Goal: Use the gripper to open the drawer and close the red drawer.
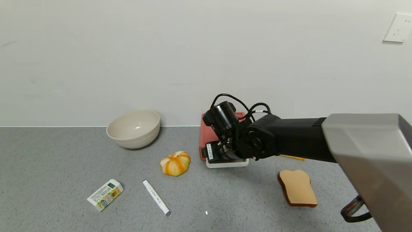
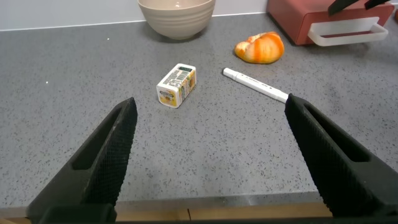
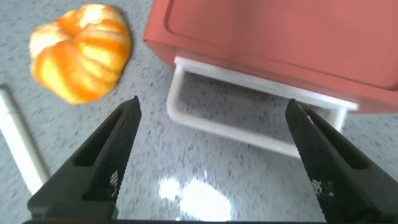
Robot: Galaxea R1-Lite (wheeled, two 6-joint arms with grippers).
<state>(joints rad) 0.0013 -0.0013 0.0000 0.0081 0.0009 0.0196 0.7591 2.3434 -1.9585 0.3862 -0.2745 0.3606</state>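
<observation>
**Right gripper poised over the drawer handle**

The red drawer (image 1: 204, 135) sits on the grey counter (image 1: 64, 154) at the far side, close against the white wall (image 1: 193, 48), a little right of centre. Its white loop handle (image 1: 227, 164) faces the near side and lies flat over the counter.

The right gripper (image 3: 211, 155) reaches in from the right and hangs directly above that handle. Its 2 jaws are spread wide, with the handle lying between and below them; they are not touching it. In the head view the black wrist and the cylindrical arm joint on top hide most of the drawer front, so how far the tray is slid out cannot be told.

The left gripper (image 2: 208, 155) is held over the near edge of the counter, well apart from the drawer, its 2 jaws also spread wide and holding nothing.

A cream bowl (image 1: 133, 128) stands at the far side, left of the drawer. An orange-and-white pumpkin (image 1: 175, 163) lies just left of the handle. Nearer and to the left lie a white marker (image 1: 156, 197) and a small carton (image 1: 105, 194). A slice of toast (image 1: 297, 187) lies on the right, nearer than the drawer.
</observation>
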